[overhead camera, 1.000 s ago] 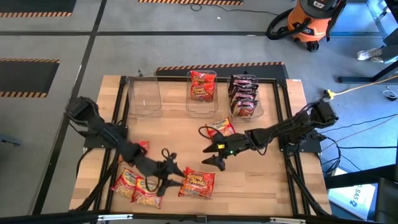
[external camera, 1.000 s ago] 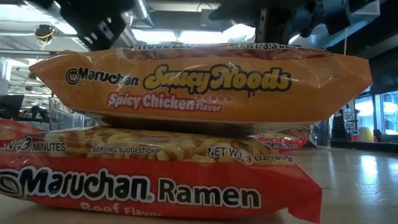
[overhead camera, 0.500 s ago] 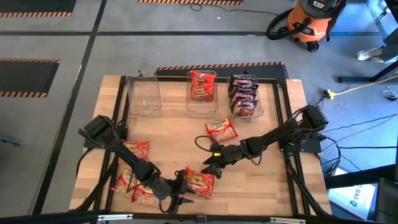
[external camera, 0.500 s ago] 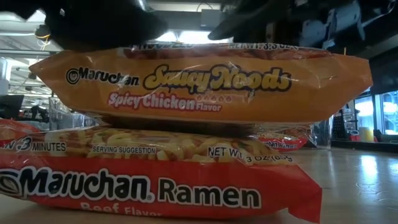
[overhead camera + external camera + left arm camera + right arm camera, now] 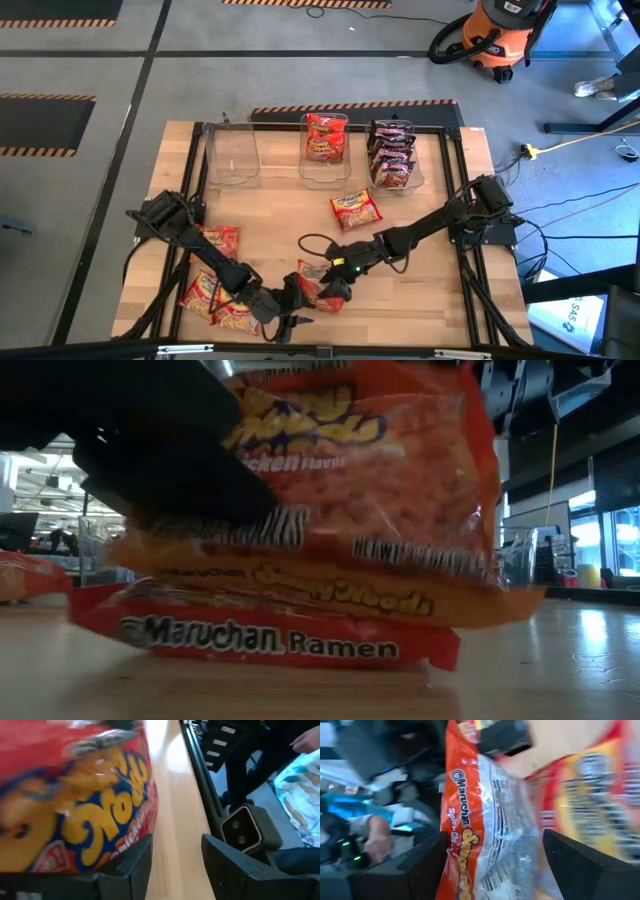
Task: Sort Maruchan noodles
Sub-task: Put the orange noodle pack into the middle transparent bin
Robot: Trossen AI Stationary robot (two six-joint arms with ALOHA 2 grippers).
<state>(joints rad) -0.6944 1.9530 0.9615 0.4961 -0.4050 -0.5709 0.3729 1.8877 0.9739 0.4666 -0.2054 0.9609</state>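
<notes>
Both grippers at front-centre pile of noodle packets (image 5: 318,290); right gripper (image 5: 335,291) jaws spread around tilted orange packet (image 5: 360,470); left gripper (image 5: 285,318) jaws spread beside the pile, holding nothing.

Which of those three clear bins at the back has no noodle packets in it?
The left clear bin: nothing shows inside it. The middle bin holds red packets, and the right bin holds dark packets.

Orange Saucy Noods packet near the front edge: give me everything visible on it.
The Saucy Noods packet is glossy orange plastic with yellow lettering, a "Chicken Flavor" line and a barcode. It is tipped up on edge over a red Ramen packet on the table. The right gripper is at it; the left gripper is alongside.
</notes>
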